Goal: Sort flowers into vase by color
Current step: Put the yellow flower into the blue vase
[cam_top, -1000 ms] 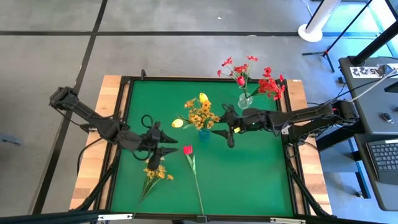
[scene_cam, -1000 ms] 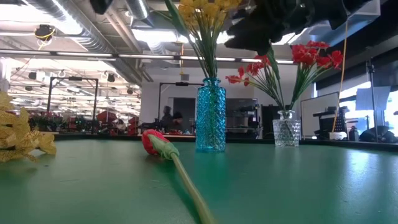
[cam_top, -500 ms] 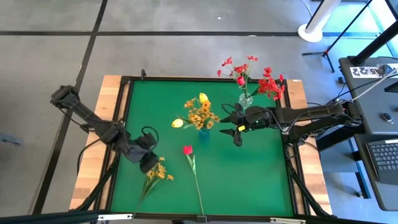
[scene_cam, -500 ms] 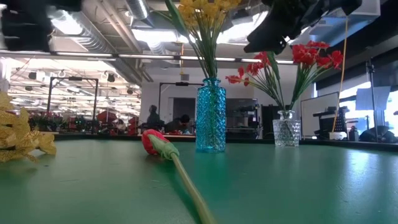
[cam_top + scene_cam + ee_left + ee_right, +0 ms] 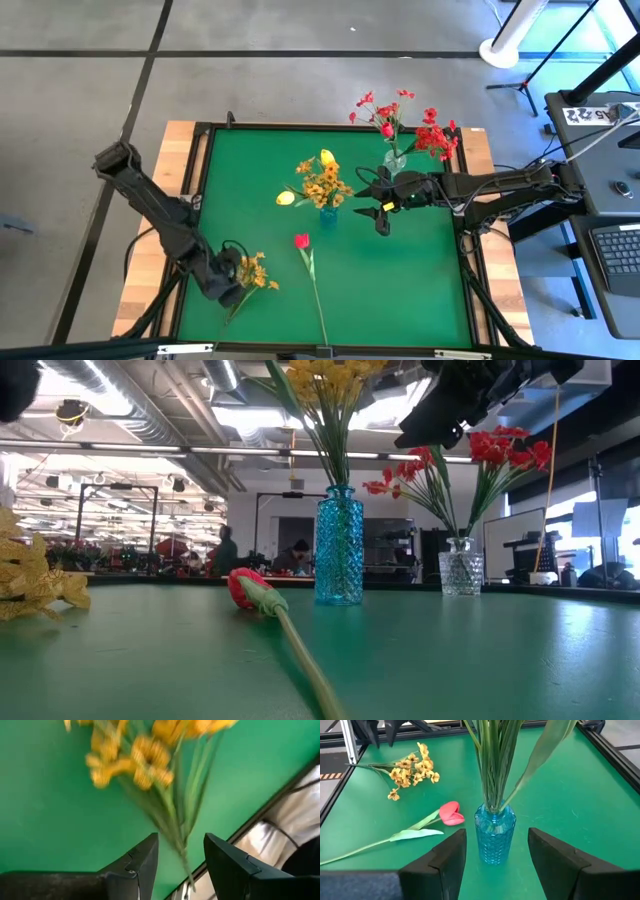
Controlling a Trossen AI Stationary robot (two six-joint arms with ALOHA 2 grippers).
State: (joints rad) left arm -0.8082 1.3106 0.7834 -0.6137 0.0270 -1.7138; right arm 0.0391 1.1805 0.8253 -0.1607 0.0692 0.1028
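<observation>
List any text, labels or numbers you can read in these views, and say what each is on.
White tag on the equipment right of the table: printed characters, too small to read.
Vases, flowers, green table, both arms: no text visible.
Room behind, low view: no readable signs.

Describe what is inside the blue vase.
The blue vase holds green stems topped by yellow flowers. How far down the stems reach is blurred by the patterned glass.

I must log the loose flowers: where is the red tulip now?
In the high view the red tulip lies flat on the green table, just in front of the blue glass vase, right of the loose yellow-orange spray.
</observation>
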